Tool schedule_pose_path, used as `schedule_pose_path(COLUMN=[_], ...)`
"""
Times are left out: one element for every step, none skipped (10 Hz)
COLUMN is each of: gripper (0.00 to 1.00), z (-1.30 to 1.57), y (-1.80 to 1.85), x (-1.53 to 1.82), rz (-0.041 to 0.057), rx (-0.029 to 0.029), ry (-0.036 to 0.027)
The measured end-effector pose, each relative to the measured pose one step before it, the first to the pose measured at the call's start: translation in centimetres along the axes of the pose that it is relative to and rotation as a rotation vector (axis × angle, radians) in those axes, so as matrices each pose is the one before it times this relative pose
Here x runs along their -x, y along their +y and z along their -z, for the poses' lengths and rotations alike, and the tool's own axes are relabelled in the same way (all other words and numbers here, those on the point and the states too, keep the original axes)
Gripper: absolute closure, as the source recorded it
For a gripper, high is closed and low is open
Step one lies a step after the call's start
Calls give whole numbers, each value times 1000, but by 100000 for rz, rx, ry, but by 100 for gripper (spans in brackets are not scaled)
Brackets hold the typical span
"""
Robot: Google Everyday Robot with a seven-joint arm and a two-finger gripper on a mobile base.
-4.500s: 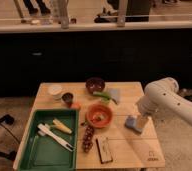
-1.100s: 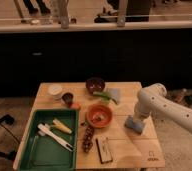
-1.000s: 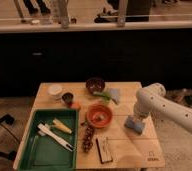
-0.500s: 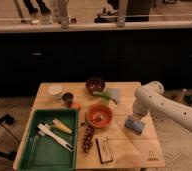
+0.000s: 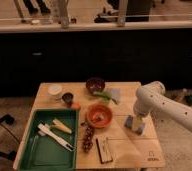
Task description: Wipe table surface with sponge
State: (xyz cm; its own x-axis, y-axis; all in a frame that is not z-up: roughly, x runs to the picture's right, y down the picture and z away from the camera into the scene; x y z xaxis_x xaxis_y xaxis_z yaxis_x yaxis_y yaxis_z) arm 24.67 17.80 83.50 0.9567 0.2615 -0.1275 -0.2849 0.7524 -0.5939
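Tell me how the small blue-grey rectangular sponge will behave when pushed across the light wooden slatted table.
The sponge is a low flat block, so it will probably slide, not roll. It is likely soft and light, so it may squash under the gripper, which is right over it near the edge of the table.

A single camera looks down at a slant from a moderate height and moderately far at the whole tabletop (image 5: 125, 149), facing the dark wall (image 5: 89, 55) behind it, with the gripper (image 5: 135, 118) low at the view's right.
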Motion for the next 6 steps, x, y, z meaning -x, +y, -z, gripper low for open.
schedule_pose_path(gripper=[20, 20, 20, 20, 20, 20], z=[-234, -267, -345, -442, -718, -404], y=[151, 108, 193, 115, 166, 152], x=[-208, -170, -14, -41, 25, -74], rz=[-1914, -1574, -1621, -862, -862, -709], rx=[-438, -405, -87, -66, 395, 453], ry=[650, 859, 416, 408, 8, -90])
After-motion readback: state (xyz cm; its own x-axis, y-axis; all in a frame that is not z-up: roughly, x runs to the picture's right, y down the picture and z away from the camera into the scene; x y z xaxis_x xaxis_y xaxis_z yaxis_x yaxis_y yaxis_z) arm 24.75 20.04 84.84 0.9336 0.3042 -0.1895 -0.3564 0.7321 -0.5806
